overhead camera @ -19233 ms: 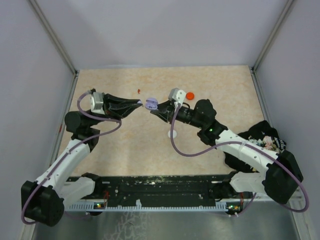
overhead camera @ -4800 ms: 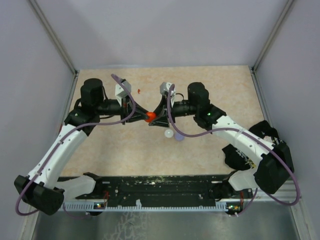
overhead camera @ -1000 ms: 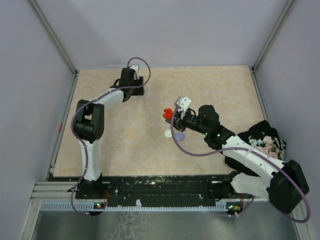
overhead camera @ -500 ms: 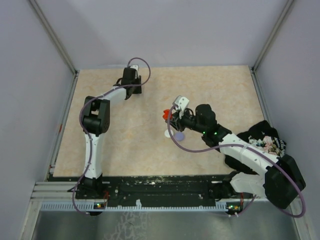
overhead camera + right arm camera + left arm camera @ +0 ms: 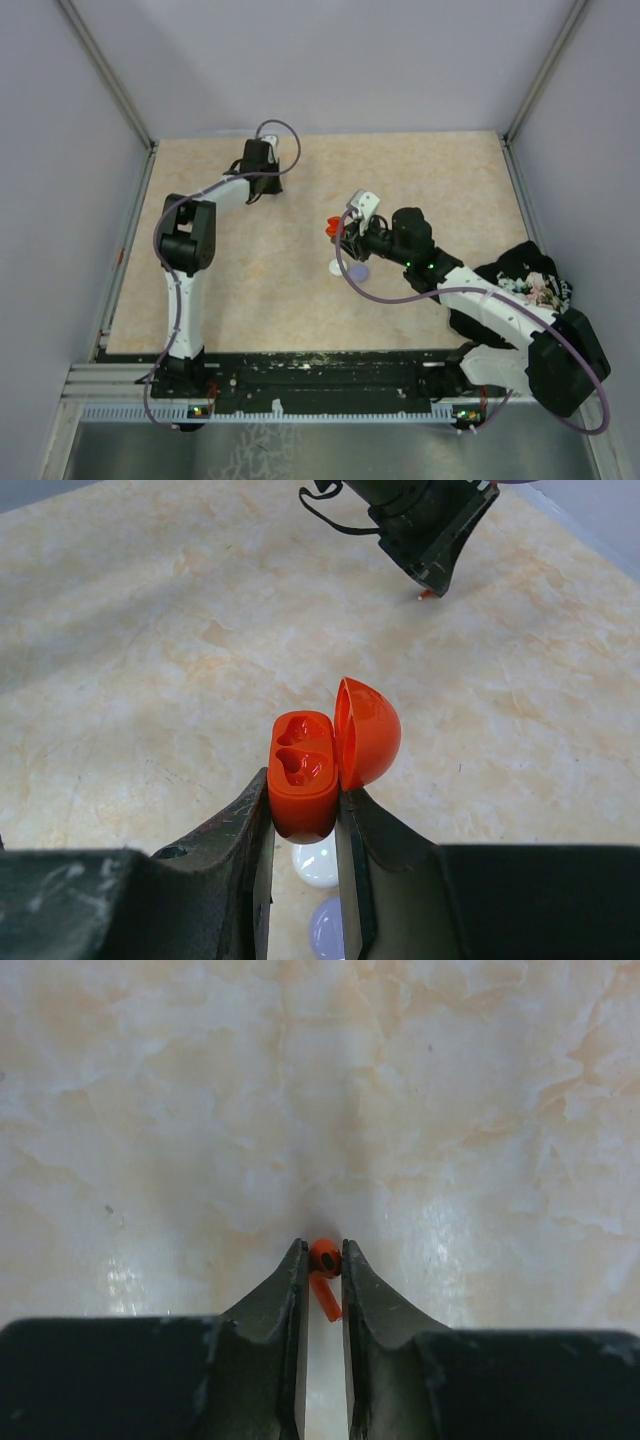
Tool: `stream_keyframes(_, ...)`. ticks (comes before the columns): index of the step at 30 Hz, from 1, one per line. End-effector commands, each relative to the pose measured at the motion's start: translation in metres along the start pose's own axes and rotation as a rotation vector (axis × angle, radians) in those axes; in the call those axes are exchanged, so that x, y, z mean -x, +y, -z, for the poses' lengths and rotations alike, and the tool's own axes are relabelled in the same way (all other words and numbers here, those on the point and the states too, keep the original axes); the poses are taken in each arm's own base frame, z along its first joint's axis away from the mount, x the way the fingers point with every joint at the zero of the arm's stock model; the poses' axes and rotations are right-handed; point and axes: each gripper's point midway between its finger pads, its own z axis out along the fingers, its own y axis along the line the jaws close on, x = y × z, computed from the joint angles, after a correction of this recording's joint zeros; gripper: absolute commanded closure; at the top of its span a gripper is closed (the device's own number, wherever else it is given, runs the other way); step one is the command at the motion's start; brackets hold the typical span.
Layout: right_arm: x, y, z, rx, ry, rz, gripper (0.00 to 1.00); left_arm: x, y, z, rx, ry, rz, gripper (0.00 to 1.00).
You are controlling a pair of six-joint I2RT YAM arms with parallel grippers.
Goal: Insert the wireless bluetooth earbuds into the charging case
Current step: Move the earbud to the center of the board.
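Left gripper (image 5: pixel 321 1252), left of centre toward the back of the table (image 5: pixel 250 290): jaws clenched on a red earbud (image 5: pixel 324 1258), tips down at the surface, earbud stem between the fingers.

Right gripper (image 5: pixel 303 792), centre: grasping the red charging case (image 5: pixel 300 765), lid hinged open, two moulded sockets showing. White disc (image 5: pixel 338 267) and lavender disc (image 5: pixel 357 272) lie side by side below it, on its near side.

Dark cloth (image 5: pixel 520 270), right edge.

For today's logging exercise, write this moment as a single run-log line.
left fingers: shut on red earbud | right fingers: shut on open red charging case, both wells empty | step: earbud not yet inserted
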Motion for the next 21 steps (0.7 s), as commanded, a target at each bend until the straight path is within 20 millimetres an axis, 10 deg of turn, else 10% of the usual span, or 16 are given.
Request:
stream_keyframes(1, 0.022, -0.002, 0.002, 0.000, -0.069, 0.007, 1.00, -0.039, -0.002, 0.029, -0.025, 0.154, -0.012, 0.86)
stream_keyframes(21, 0.006, 0.017, 0.020, 0.052, -0.046, -0.025, 1.00, -0.167, -0.043, 0.182, -0.031, 0.447, -0.105, 0.79)
